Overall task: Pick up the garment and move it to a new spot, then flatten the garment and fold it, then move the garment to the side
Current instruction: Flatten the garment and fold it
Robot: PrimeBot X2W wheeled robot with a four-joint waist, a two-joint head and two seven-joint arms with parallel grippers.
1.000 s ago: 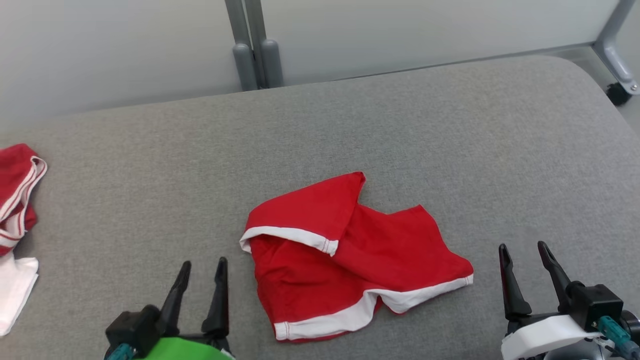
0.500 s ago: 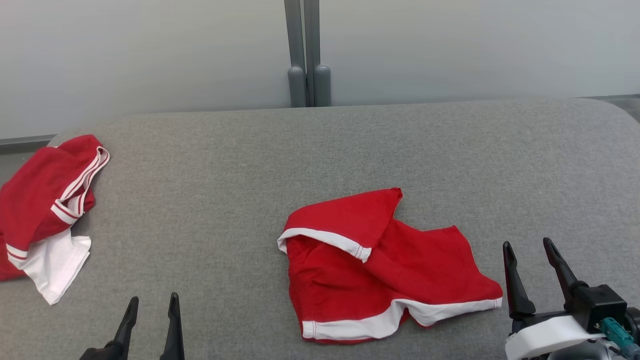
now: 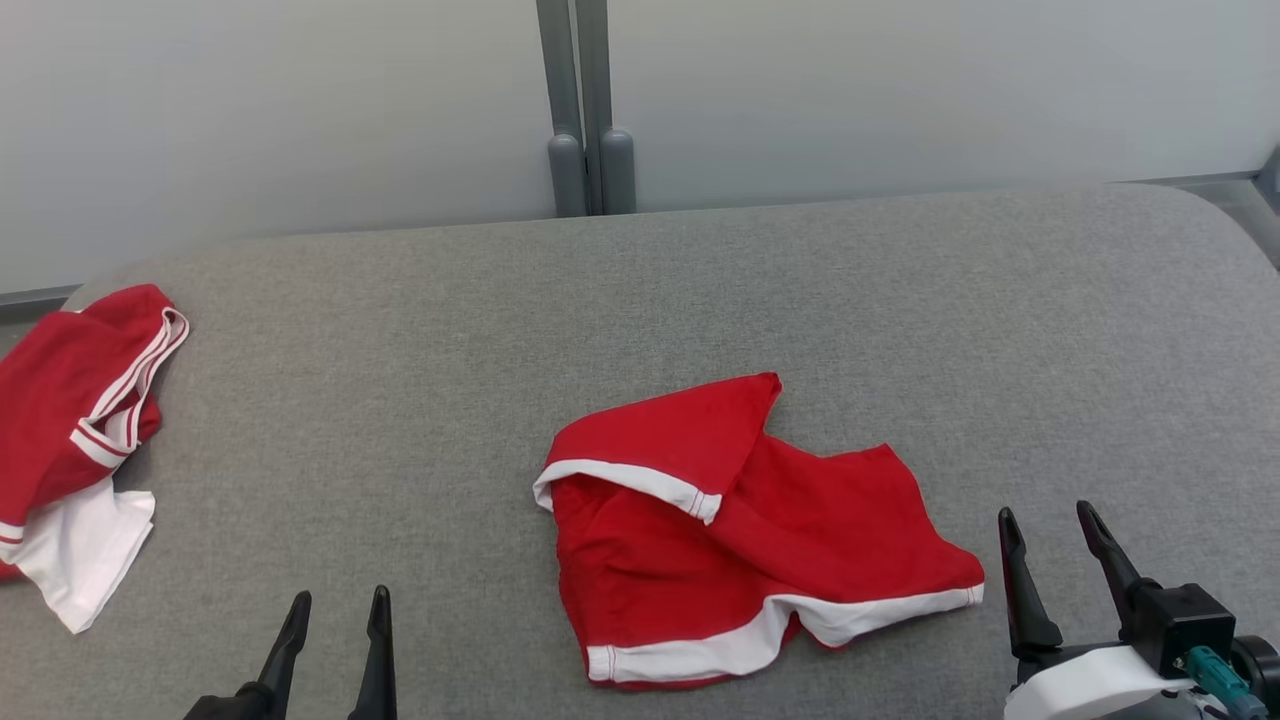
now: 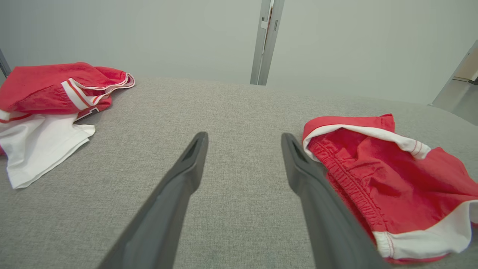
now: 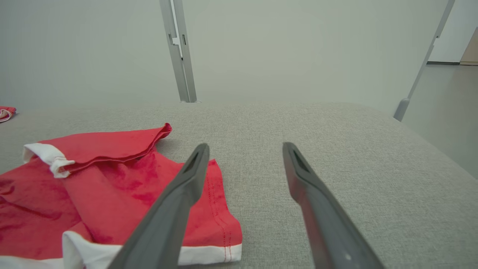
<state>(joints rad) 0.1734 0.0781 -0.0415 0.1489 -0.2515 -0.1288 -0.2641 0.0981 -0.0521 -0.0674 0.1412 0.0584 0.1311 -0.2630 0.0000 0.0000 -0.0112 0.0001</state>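
grey fabric tabletop point(image 3: 400, 330) | pale wall point(image 3: 250, 100), grey post point(image 3: 585, 100) | left end effector point(image 3: 340, 596), right end effector point(image 3: 1044, 512): fingers apart

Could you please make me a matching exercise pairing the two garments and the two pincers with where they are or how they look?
Things:
1. red shorts
2. red and white garment
3. left pincer
4. right pincer

Descriptions:
A. open, just right of the shorts
B. heaped at the left edge of the grey surface
C. crumpled mid-surface, one part folded over
D. open, between the two garments

Pairs: 1-C, 2-B, 3-D, 4-A.
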